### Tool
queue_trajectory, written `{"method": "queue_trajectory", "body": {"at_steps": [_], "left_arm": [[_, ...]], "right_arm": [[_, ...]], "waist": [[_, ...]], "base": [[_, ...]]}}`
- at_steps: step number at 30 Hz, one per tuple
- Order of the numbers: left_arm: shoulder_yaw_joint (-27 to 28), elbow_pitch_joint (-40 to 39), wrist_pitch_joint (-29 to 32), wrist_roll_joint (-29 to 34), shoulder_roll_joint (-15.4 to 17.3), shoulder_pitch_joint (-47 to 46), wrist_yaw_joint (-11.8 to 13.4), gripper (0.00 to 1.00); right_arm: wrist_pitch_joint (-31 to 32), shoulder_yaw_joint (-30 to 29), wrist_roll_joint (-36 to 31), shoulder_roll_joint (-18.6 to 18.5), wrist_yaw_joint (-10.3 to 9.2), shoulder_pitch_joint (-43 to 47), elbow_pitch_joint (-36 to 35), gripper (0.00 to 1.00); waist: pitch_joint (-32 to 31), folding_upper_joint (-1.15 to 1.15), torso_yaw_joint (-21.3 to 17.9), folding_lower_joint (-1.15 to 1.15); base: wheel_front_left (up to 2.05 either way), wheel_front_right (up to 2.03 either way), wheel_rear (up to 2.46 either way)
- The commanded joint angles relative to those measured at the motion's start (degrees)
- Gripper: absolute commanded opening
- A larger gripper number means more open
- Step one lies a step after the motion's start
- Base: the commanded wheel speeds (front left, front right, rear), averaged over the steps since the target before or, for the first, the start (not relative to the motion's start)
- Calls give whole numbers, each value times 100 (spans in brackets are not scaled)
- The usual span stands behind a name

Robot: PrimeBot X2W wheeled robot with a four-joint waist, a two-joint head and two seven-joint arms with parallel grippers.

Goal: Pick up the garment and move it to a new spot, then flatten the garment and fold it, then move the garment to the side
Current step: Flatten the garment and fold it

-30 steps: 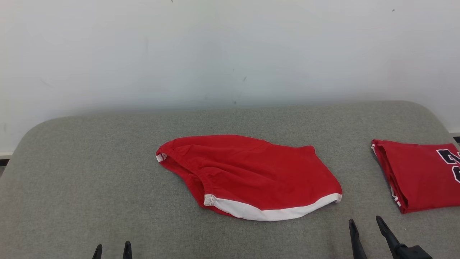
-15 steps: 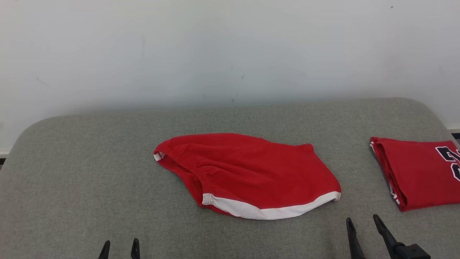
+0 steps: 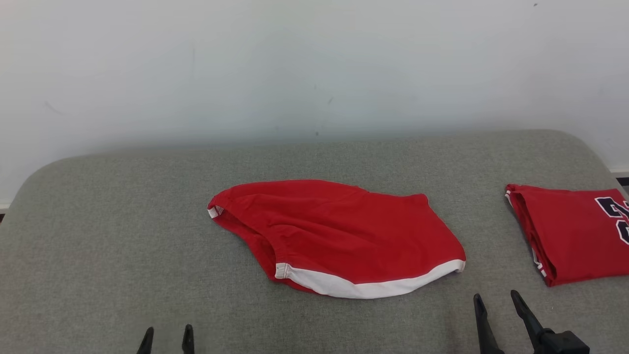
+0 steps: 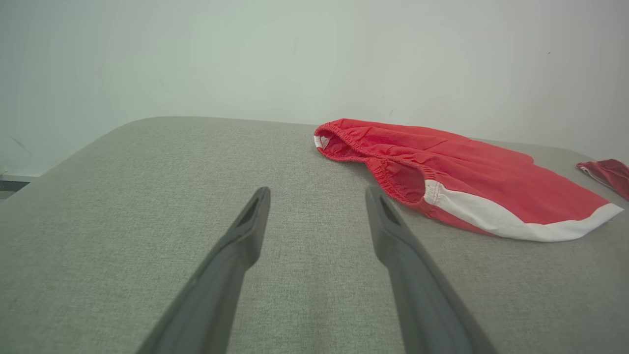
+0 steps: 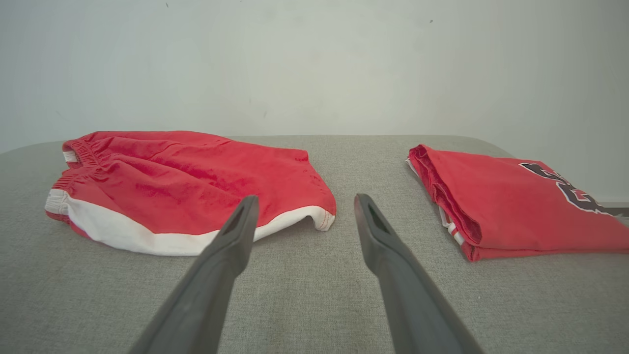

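We show, largest first, the grey padded top [image 3: 98,221]. Its middle carries the task's garment, red shorts [image 3: 344,236] with a white side stripe. The waistband points toward the left edge and the hem toward the right edge, and the cloth lies loosely doubled rather than squared. A folded red jersey [image 3: 575,236] sits at the right edge, well apart. The left gripper [image 3: 168,329] and right gripper [image 3: 496,296] hover at the near edge, both claws spread wide and empty. We judge that the scene fits either shorts awaiting lifting or roughly folded shorts awaiting the shift aside. Either way, the next move calls for a claw closing on cloth.
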Motion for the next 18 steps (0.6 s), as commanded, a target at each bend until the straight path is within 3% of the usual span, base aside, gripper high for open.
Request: {"method": "queue_trajectory", "body": {"at_steps": [1, 7, 15, 18], "left_arm": [[-68, 14, -14, -24, -9, -87, 6, 100], [-419, 341, -13, -92, 42, -517, 7, 100], [-1746, 1438, 281, -477, 344, -1803, 7, 100], [-1899, 1647, 366, -577, 407, -2141, 7, 100]], "right_arm": [[1, -30, 1, -5, -16, -55, 12, 100], [181, -54, 87, -94, -16, -290, 199, 100], [1341, 92, 237, -391, -16, -1087, 676, 100], [1486, 130, 303, -449, -17, -1316, 806, 100]], "waist": [[13, 0, 3, 0], [138, 0, -35, 0], [560, 0, -216, 0], [716, 0, -261, 0]], "base": [[0, 0, 0], [0, 0, 0], [0, 0, 0], [0, 0, 0]]}}
